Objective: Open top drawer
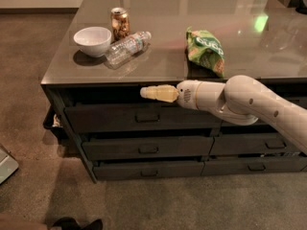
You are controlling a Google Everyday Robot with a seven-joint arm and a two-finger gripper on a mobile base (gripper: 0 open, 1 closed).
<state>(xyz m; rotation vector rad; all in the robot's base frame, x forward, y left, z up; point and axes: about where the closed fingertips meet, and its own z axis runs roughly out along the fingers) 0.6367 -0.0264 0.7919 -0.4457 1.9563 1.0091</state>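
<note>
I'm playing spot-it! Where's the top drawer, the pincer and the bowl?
top drawer (147, 117): camera view, its handle.
pincer (146, 93): camera view, its tip, above the top drawer.
bowl (93, 47): camera view, its side.

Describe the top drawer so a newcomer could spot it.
Find the big grey table with the bowl and bottle on it; dark drawers stack under the bowl's side. The top drawer is the uppermost, right under the tabletop, with the claw just above its front. Its front is taller than the two drawers below.

Tabletop w/ white bowl, can, plastic btl on its side, green snack bag apart.
</note>
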